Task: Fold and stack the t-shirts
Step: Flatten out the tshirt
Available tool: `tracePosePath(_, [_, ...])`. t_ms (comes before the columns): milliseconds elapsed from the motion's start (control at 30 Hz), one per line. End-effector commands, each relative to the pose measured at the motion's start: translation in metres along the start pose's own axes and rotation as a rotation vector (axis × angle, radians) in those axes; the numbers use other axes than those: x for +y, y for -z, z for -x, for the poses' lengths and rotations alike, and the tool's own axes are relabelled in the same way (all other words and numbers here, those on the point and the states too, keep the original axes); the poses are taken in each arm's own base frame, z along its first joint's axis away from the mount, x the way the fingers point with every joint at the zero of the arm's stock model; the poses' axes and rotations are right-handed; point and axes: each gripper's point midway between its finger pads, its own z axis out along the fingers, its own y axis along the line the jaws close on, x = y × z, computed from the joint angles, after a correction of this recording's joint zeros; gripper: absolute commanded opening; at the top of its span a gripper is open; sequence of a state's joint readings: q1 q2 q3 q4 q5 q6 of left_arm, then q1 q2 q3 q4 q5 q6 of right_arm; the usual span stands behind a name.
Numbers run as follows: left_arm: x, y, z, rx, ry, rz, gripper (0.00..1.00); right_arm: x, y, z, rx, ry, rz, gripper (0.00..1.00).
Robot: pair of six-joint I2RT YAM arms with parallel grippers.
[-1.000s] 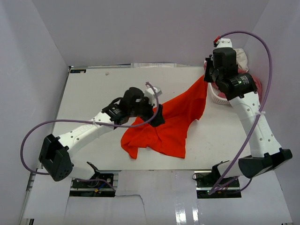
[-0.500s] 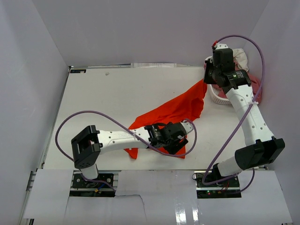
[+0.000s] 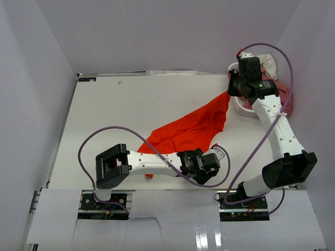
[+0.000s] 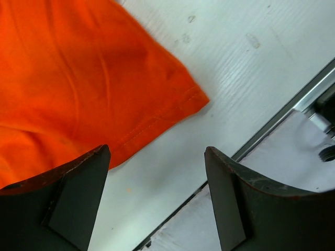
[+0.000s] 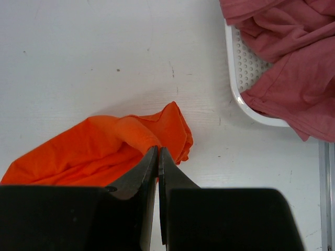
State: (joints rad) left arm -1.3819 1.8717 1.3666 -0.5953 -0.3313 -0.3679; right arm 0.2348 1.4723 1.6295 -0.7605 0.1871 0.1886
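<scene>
The orange-red t-shirt (image 3: 191,125) lies stretched across the table from near the front edge up toward the back right. My right gripper (image 3: 231,92) is shut on its far tip, and the cloth (image 5: 94,151) rises into the closed jaws (image 5: 158,149). My left gripper (image 3: 210,166) hovers open over the shirt's near hemmed corner (image 4: 178,99), and its fingertips (image 4: 157,150) straddle bare table beside the hem. A rose-pink t-shirt (image 5: 293,52) fills the basket, and a cream-white one (image 3: 269,63) sits behind it.
The white perforated basket (image 5: 243,68) stands at the table's right edge, close to my right gripper. A metal rail (image 4: 272,125) marks the table's front edge just beyond the left fingers. White walls enclose the table on three sides.
My left arm has swung from the shirt's middle down to its near right corner by the front edge. The shirt lies much as before, its held end a little lower. The right gripper has kept its hold.
</scene>
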Motion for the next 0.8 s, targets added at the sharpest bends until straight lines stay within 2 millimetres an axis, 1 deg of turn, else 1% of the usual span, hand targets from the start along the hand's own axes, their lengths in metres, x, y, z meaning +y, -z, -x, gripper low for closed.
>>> tracePosePath(0, [-0.012,0.004,0.024,-0.060,0.040,-0.025,0.84,0.001,0.000,0.007,-0.042,0.009,0.018,0.08])
tracePosePath(33, [-0.014,0.002,0.025,-0.061,0.039,-0.027,0.84,-0.001,-0.001,0.005,-0.037,0.008,0.016,0.08])
tracePosePath(100, [-0.017,-0.004,0.021,-0.049,0.031,-0.021,0.83,-0.001,-0.003,0.003,-0.037,0.010,0.017,0.08])
tracePosePath(167, [-0.021,-0.005,0.025,-0.059,0.029,-0.030,0.82,-0.003,-0.004,0.000,-0.031,0.011,0.014,0.08])
tracePosePath(267, [-0.024,-0.012,0.028,-0.063,0.014,-0.030,0.79,-0.003,-0.005,-0.003,-0.026,0.011,0.017,0.08])
tracePosePath(300, [-0.026,-0.018,0.024,-0.051,0.005,-0.026,0.79,-0.004,-0.005,-0.002,-0.030,0.010,0.017,0.08])
tracePosePath(333, [-0.027,-0.019,0.028,-0.061,0.002,-0.023,0.78,-0.005,-0.005,-0.004,-0.028,0.010,0.019,0.08])
tracePosePath(400, [-0.027,-0.026,0.028,-0.056,-0.001,-0.015,0.78,-0.004,-0.005,-0.005,-0.028,0.009,0.022,0.08])
tracePosePath(500, [-0.033,-0.027,0.034,-0.063,-0.006,-0.037,0.78,-0.006,-0.003,-0.005,-0.029,0.010,0.020,0.08])
tracePosePath(633, [-0.038,-0.035,0.033,-0.053,-0.005,-0.045,0.77,-0.009,-0.002,-0.005,-0.030,0.011,0.016,0.08])
tracePosePath(733, [-0.039,-0.040,0.030,-0.044,-0.007,-0.039,0.75,-0.008,-0.002,-0.005,-0.032,0.011,0.023,0.08])
tracePosePath(767, [-0.039,-0.041,0.030,-0.042,-0.009,-0.039,0.72,-0.008,-0.002,-0.006,-0.030,0.012,0.026,0.08])
